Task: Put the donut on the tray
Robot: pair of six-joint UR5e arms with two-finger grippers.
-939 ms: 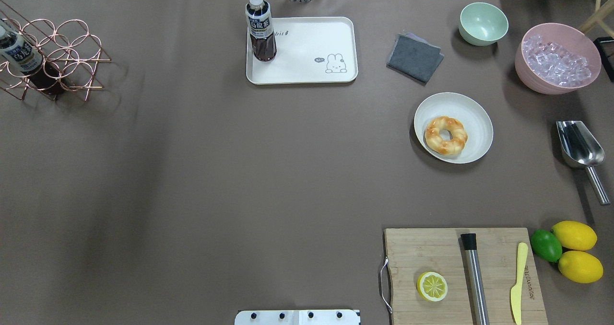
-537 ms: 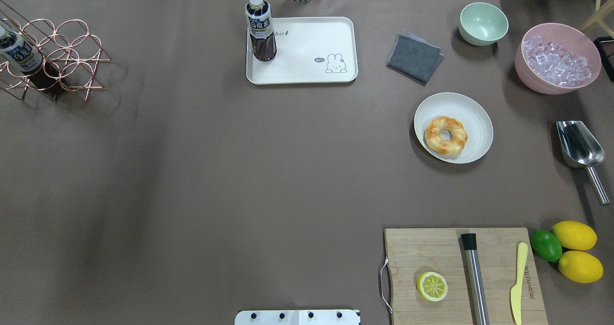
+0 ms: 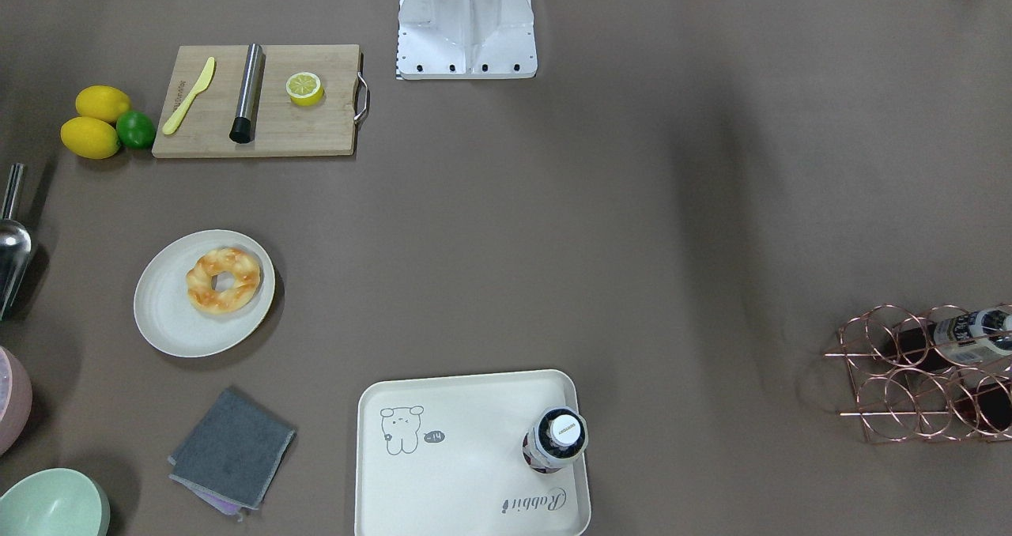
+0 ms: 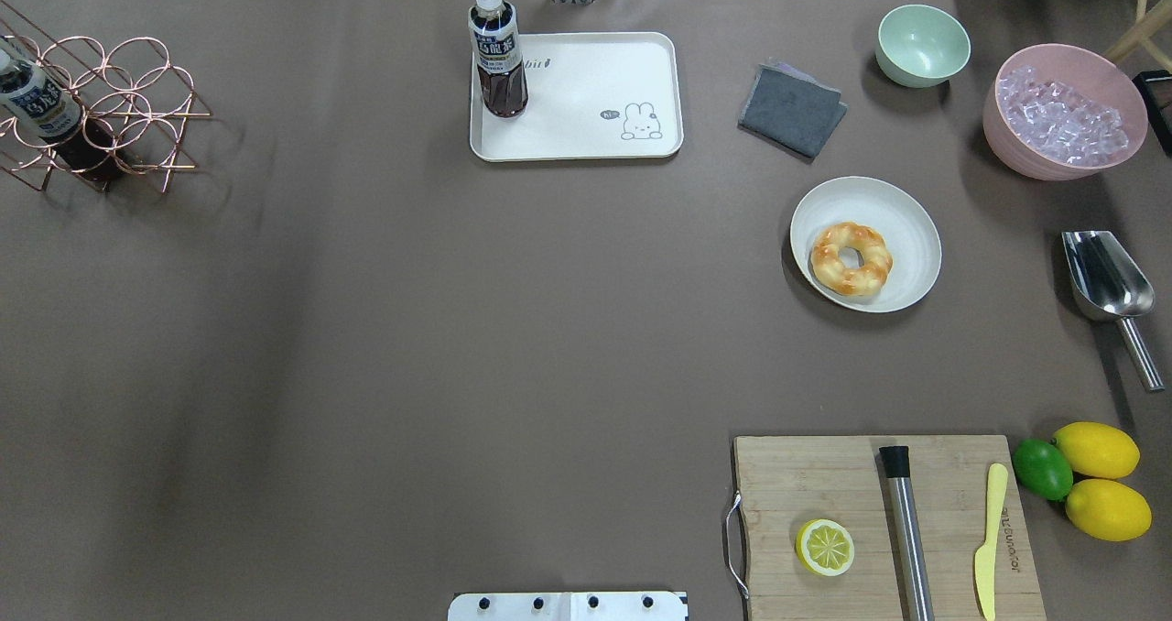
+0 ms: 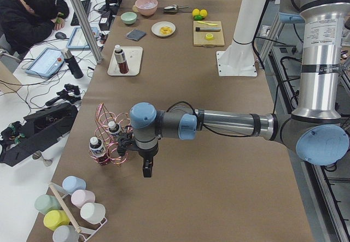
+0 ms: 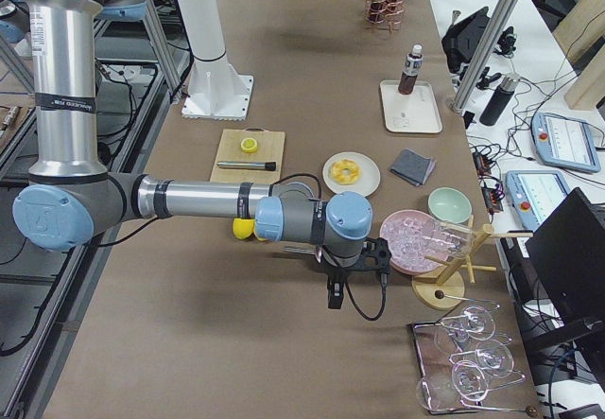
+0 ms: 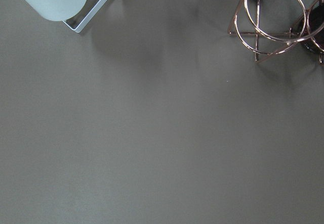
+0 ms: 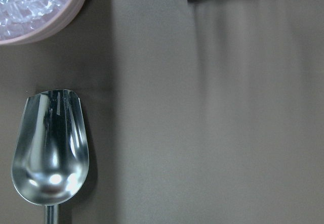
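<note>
I see the left gripper point(image 5: 147, 171) and right gripper point(image 6: 335, 298) only side-on; I cannot tell their jaw state. The donut point(image 4: 851, 257), golden, orange-glazed and twisted, lies on a plate point(image 4: 906, 213), four o'clock from the tray point(image 4: 586, 108).

Bright, even light falls from above. Soft, broad shadow bands cross the brown table point(image 4: 366, 328). The plate point(image 4: 906, 227) casts a dark crescent at its near-left rim. Glare spots gleam on the metal scoop point(image 8: 49, 148); the left wrist view looks dim and soft
</note>
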